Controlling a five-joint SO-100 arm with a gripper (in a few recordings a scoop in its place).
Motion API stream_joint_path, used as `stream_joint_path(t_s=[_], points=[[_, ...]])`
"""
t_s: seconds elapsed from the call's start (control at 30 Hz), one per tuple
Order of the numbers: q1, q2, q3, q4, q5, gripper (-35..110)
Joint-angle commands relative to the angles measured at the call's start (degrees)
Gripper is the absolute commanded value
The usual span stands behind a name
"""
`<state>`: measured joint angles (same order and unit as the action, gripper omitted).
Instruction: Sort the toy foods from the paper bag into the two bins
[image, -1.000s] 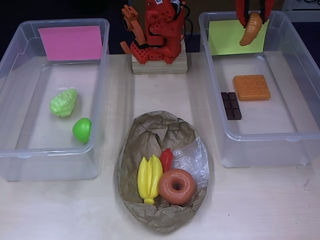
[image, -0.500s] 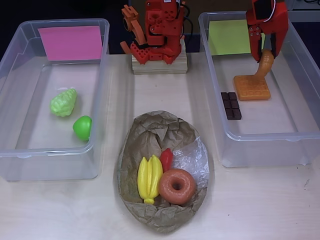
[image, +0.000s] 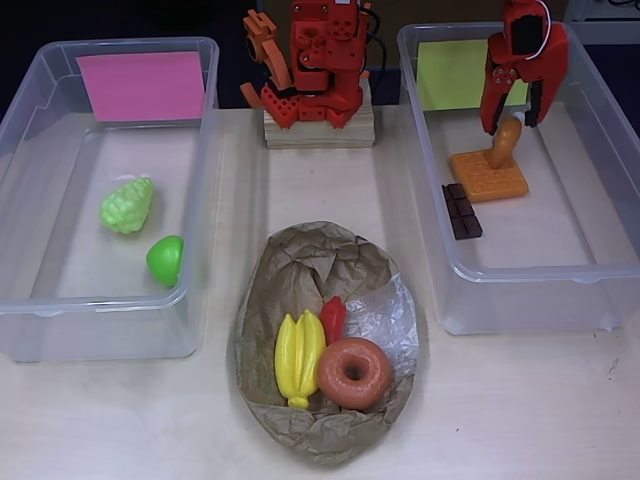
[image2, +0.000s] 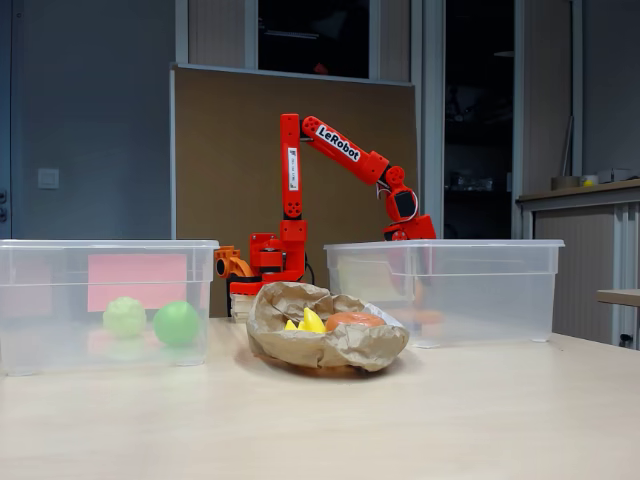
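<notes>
Right bin (image: 600, 262): end effector (image: 510, 118) now parted above croissant (image: 503, 143), waffle (image: 488, 176) shifted left.

Light: overhead view was evenly bright; fixed view dimmer.
Glare: faint on the bin rim (image: 520, 274) below the gripper (image: 510, 116).
Focus: both sharp.

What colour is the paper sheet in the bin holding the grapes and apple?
Pink; the sheet shows best in the overhead view, at the far end of the left bin.
</notes>
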<state>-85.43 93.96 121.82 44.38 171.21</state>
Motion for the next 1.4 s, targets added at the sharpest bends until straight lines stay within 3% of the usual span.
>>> stream_joint_path(t_s=[0.0,0.37,0.63,0.87,1.03,1.37], points=[[-1.1,0.9,-3.5,5.4,22.3,26],[4.8,2.5,-22.1,35.9,9.9,26],[16.2,-1.5,-43.4,60.9,-6.7,26],[32.7,-0.7,-46.7,60.8,-30.0,25],[45.4,-6.3,-55.1,59.9,-52.1,25],[64.5,-11.6,-55.9,40.6,-87.5,24]])
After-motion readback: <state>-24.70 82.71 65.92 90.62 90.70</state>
